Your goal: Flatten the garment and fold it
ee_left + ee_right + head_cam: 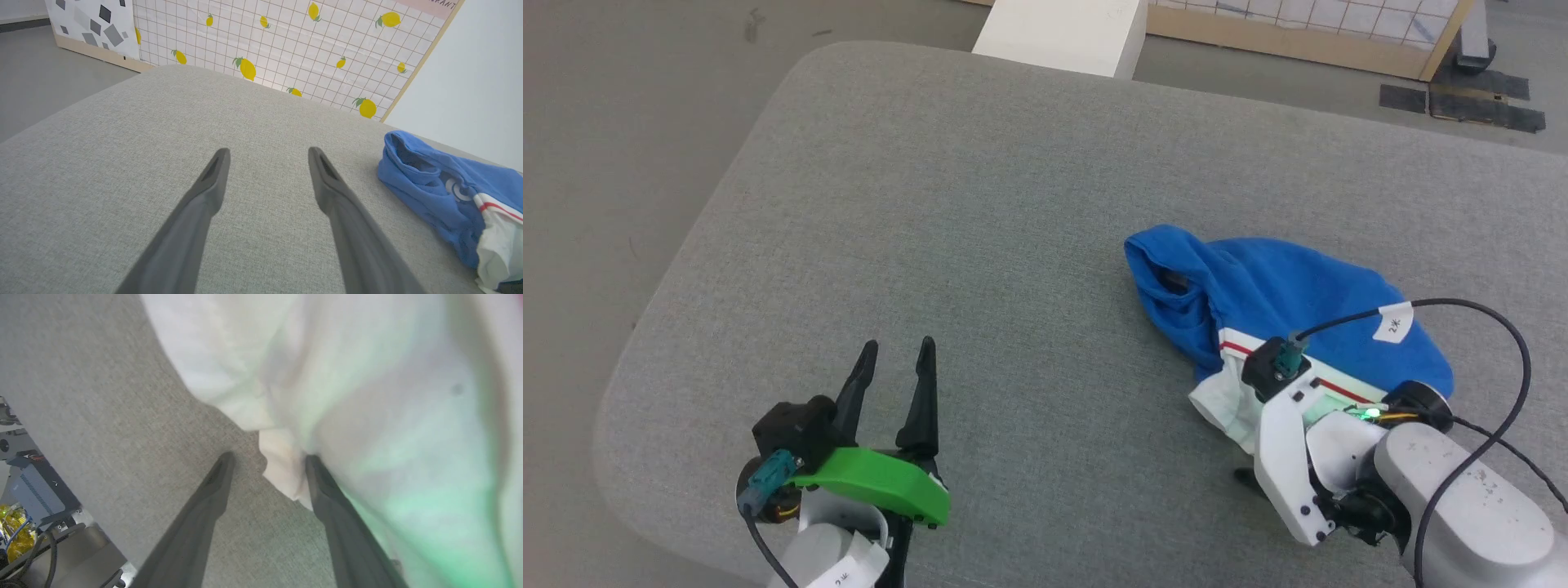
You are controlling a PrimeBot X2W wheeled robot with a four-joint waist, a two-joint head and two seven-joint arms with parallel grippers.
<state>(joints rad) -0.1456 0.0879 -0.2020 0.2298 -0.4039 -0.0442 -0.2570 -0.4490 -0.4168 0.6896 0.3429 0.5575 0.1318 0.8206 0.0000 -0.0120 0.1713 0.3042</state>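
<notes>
Blurrily, right pincer [267,458] straddles garment's [327,375] white sleeve edge, wide like left pincer [268,153].

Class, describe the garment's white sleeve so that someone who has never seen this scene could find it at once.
Start at the broad grey cloth-covered table; a crumpled royal-blue shirt lies on its right part. At the shirt's near edge, where the right gripper reaches with open fingers, is the white sleeve, the one white patch, parted from the blue by a red-and-white stripe.
</notes>
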